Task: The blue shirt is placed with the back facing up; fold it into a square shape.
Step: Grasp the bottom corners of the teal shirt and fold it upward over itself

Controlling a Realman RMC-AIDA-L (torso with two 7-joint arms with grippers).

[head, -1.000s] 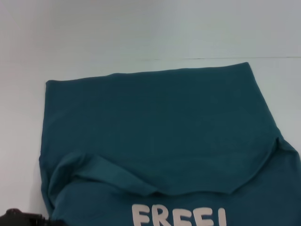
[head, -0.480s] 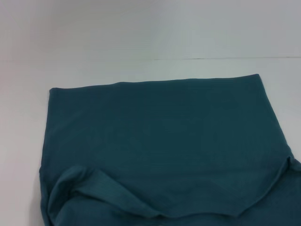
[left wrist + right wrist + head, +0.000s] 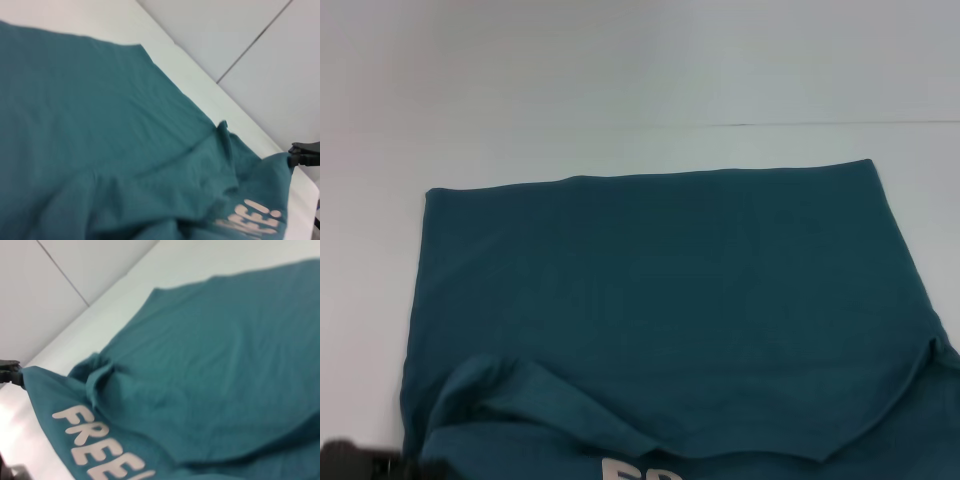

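**Blue shirt part-folded on the worktop, near corners lifted by both pincers**

Head view: the blue shirt (image 3: 660, 300) lies spread over the white worktop (image 3: 620, 90), its far edge straight and flat. The near part is turned over, with a curved cloth edge running across the lower part and a bunched fold at the near left. The tops of pale printed letters (image 3: 638, 470) peep out at the bottom edge. A dark part of the left pincer (image 3: 360, 462) sits at the near left corner, touching the cloth; whether it is clenched cannot be told here.

Left wrist view: the shirt fills most of the view, wrinkled near the lifted hem, where the pale print shows. Farther off, the right pincer (image 3: 302, 155) is clamped on the shirt's corner, and the cloth is drawn up to it in a taut point.

Right wrist view: the turned-over flap shows the lettering "FREE". At the far corner the left pincer meets the edge of the cloth, which is pulled to a point there, so it is gripping that corner.
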